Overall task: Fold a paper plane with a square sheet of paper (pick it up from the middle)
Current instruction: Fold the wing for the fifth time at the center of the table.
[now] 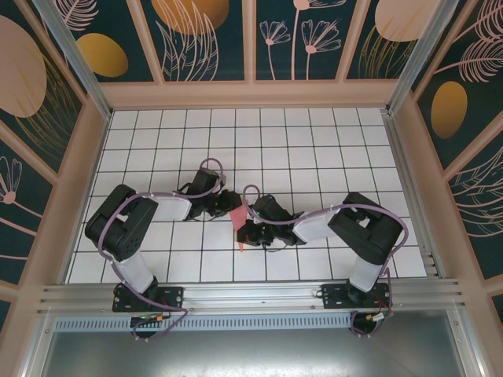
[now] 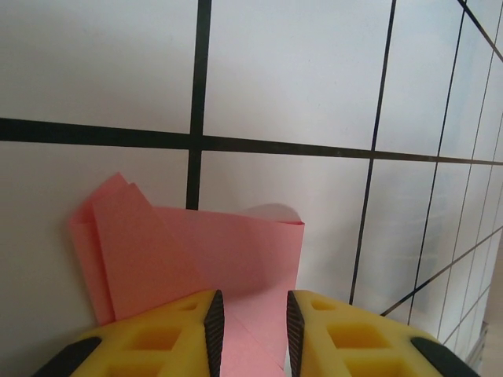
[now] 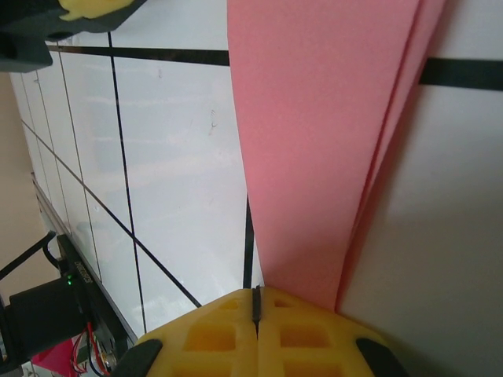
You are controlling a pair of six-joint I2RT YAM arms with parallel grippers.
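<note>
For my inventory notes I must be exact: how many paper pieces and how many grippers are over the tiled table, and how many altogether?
folded pink paper: 1
grippers: 2 (left gripper, right gripper)
Total: 3

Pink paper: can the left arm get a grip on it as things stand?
Probably yes. The left gripper is open right at the folded pink paper, which shows in the gap between its fingers; nothing blocks it. The right gripper appears shut on the paper.
</note>
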